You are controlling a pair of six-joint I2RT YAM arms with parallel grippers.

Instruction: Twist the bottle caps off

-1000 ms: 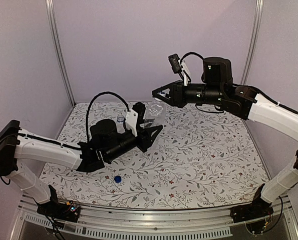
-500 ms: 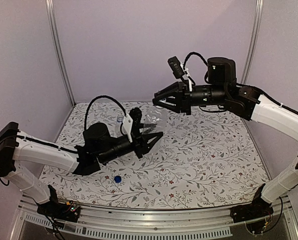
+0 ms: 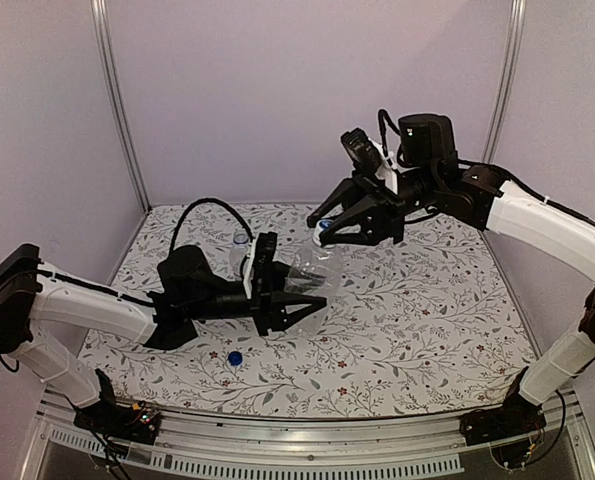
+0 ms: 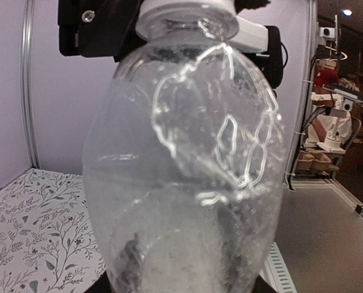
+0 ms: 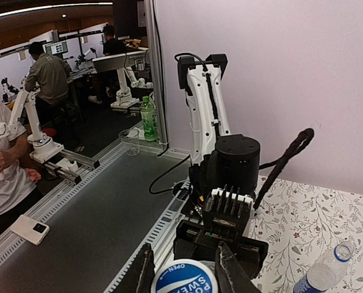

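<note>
2 grips: left gripper [image 3: 299, 300] clamped on plain bottle [image 4: 187, 171], right gripper [image 5: 182, 268] clamped on its cap [image 5: 184, 281]. Risk: thin wall crumples, bottle spins with cap.

Floral tablecloth [image 3: 427, 320], lilac back wall [image 3: 277, 100]

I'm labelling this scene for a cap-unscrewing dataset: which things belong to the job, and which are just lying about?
Job:
plain bottle, held
white-and-blue cap on it, gripped
labelled bottle, standing
loose blue cap

Lying about, off the workspace:
green bottle
white phone
</note>
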